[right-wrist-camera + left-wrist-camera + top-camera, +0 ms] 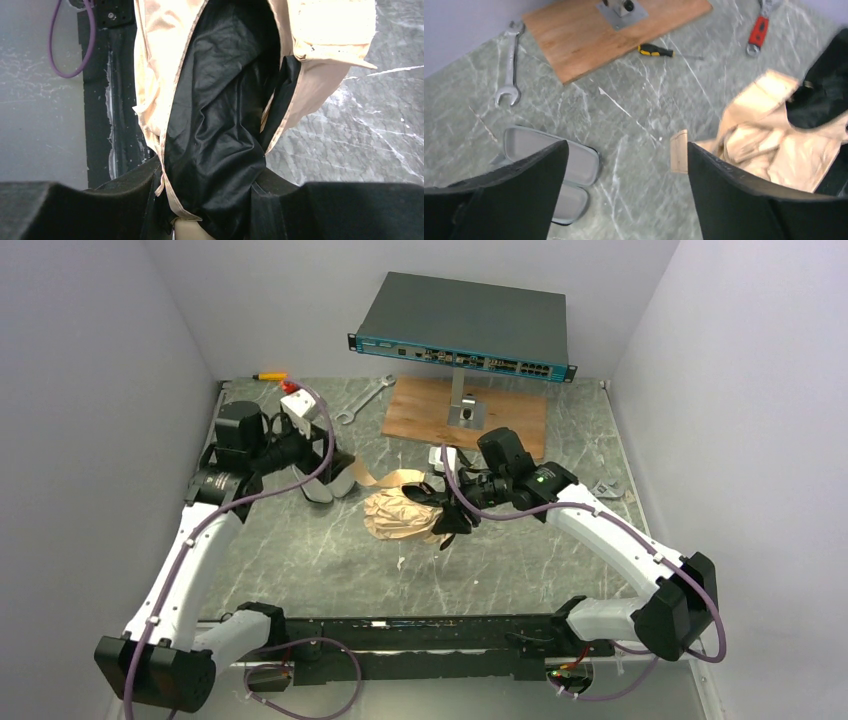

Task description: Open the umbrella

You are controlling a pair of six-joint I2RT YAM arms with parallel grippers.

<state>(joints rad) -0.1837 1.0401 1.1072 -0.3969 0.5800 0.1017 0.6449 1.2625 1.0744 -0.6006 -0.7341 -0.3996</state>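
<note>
Two claws: right claw point(210, 200) pinches the crumpled umbrella point(215, 115); left claw point(628, 150) hangs spread.

Noted thin cloth on the umbrella point(400, 518): cream-beige outside, crumpled and softly matt; inside, a black lining point(215, 125), smooth with a slight sheen and pale stitched edging. Took the table point(310, 560) for grey-green stone or a stone-look sheet, white-veined and smooth. Saw matt wood with visible grain in the board point(589, 35), and a dull grey metal plate point(621, 14) upon it. Read the wrench point(510, 65) as bright bare metal, the screwdriver point(655, 49) as yellow-and-black plastic on a thin metal shaft. Found the switch box point(470, 315) matt dark-grey, painted metal by its look. Found the fingers point(744, 210) of the left gripper point(628, 145) matt black, faintly grainy.
</note>
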